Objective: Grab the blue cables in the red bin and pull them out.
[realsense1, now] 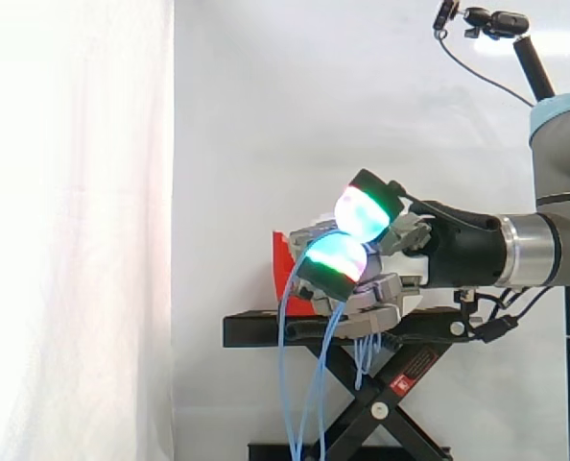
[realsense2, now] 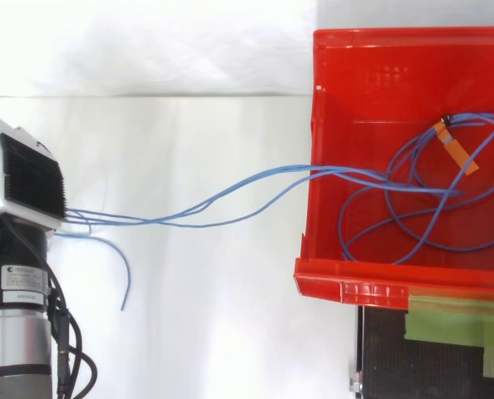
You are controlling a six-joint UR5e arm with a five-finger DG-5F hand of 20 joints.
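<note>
Pulling is the step in hand: the hand [realsense1: 439, 252], fingers curled tight around the blue cables [realsense2: 338, 172], holds them well apart from the red bin [realsense2: 372, 83]. Strands stretch from it across the gap and over the bin's wall. Loops lie on the bin floor, so the job looks partly done. The next move calls for a longer draw away from the bin without loosening the hold. One bin, one orange tag [realsense2: 456, 148]; at least three strands cross, exact number unclear.
</note>
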